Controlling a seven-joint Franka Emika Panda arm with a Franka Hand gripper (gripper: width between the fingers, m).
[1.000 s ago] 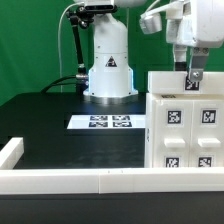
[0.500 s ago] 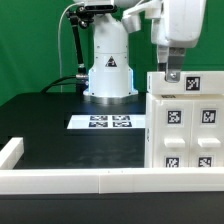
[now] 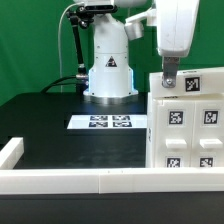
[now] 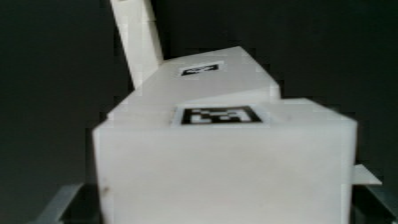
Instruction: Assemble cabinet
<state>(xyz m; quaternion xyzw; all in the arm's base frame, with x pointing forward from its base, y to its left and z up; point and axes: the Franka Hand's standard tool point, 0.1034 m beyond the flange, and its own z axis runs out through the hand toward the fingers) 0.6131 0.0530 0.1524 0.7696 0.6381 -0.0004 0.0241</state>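
The cabinet [image 3: 187, 120] stands on the black desk [image 3: 50, 115] at about four o'clock in the exterior view, tagged drawer fronts [image 3: 176, 117] facing out. The jaws [image 3: 170, 83] touch its upper corner; they are about two-thirds open. The marker board [image 3: 108, 123] lies near its nine o'clock side.

Cabinet [image 3: 186, 120] at exterior view's right of marker board [image 3: 107, 122].

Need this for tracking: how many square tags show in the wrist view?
2: one tag on the large white plastic cabinet body nearest the camera, another tag farther back. More may be hidden.
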